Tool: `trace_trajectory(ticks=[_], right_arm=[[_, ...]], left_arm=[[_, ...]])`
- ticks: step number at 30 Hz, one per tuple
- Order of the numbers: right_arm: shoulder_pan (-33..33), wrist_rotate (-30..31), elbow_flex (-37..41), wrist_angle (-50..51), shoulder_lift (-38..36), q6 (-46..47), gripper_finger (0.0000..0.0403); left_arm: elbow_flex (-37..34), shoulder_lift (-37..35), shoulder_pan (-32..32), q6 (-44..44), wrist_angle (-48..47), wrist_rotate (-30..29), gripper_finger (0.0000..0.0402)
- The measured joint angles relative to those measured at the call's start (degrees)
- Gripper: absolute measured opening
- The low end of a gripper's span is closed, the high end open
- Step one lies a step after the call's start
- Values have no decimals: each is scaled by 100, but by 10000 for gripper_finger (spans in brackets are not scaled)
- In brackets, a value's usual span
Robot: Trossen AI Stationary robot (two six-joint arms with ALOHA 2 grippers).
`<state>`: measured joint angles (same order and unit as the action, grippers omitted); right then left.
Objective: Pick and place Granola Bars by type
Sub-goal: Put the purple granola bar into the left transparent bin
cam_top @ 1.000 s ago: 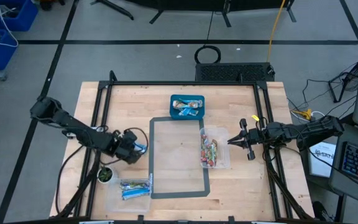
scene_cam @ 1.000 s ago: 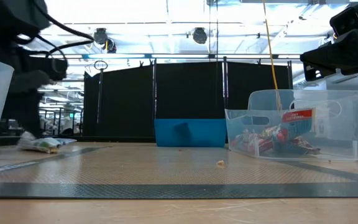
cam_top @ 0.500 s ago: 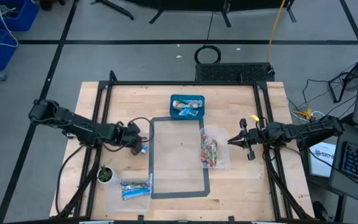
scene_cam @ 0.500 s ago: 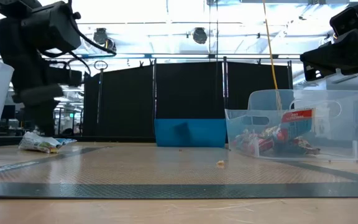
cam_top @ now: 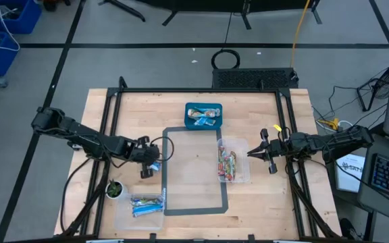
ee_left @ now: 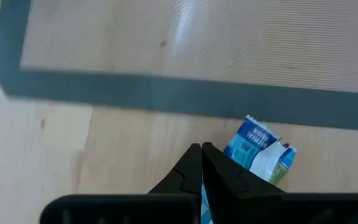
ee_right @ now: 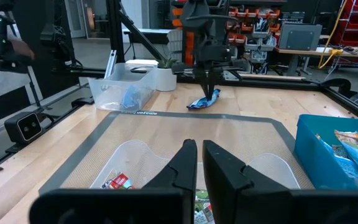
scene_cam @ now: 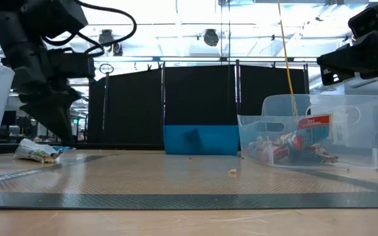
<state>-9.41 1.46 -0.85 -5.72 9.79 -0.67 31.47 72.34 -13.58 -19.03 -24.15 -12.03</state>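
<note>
mat (cam_top: 194, 169) centre open; clear bin (cam_top: 238, 162) right edge

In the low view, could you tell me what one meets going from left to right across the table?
Left gripper over a blue-and-white granola bar → blue bin → crumb → clear bin of red-wrapped bars.

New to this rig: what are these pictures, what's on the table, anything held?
Two robot arms at a table. One picture looks straight down, one level across the tabletop, one from each wrist. On the table: a grey-edged mat, a blue bin of mixed bars, a clear bin of red bars, a second clear bin of blue bars, a white pot. The left tool, shut, sits over a loose blue bar beside the mat. The right tool waits by the red bars, empty.
</note>
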Motion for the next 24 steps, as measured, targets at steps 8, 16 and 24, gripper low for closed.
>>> trace_trajectory(ticks=[8,16,24], right_arm=[[0,0,-1,0,1,0,20],[0,1,0,0,0,0,20],[0,1,-1,0,-1,0,20]], left_arm=[[207,0,-7,990,-59,749,21],[932,67,-7,1009,-1057,611,77],[943,414,-11,817,-1273,880,193]])
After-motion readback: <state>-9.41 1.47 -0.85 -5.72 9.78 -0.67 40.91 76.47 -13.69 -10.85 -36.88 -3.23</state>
